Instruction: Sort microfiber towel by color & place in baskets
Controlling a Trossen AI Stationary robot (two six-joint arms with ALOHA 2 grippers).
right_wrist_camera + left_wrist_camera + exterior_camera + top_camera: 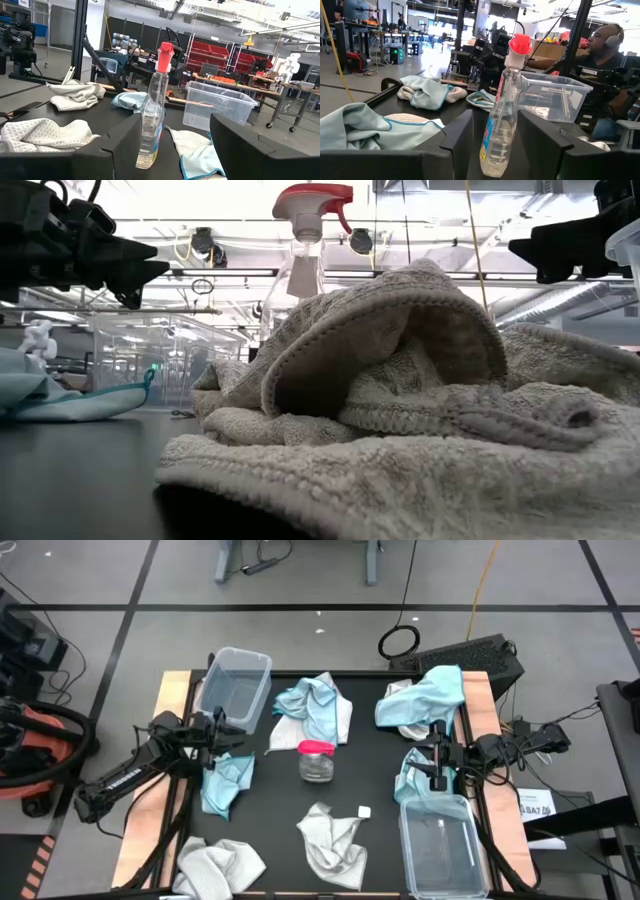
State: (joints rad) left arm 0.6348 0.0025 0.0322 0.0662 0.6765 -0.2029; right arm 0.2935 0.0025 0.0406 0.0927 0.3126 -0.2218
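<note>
On black tabletop: blue towel [226, 783] lying crumpled beside left gripper [212, 727], fingers parted, empty. Soft, light, limp; best pinched at raised fold. Right gripper [437, 762] spread, empty, over second blue towel [412, 772] beside near basket [444, 845]. Spray bottle [316, 760] mid-table.

Bright overhead ceiling lights [230, 205] wash out the low view's background. The grey towel [420, 410] beneath them is close and softly blurred. Shadows on the black counter [270, 790] stay faint.

grey floor [300, 580] crossed by dark lines, red storage bins [215, 56] on shelving, bright ceiling lights [200, 200].
</note>
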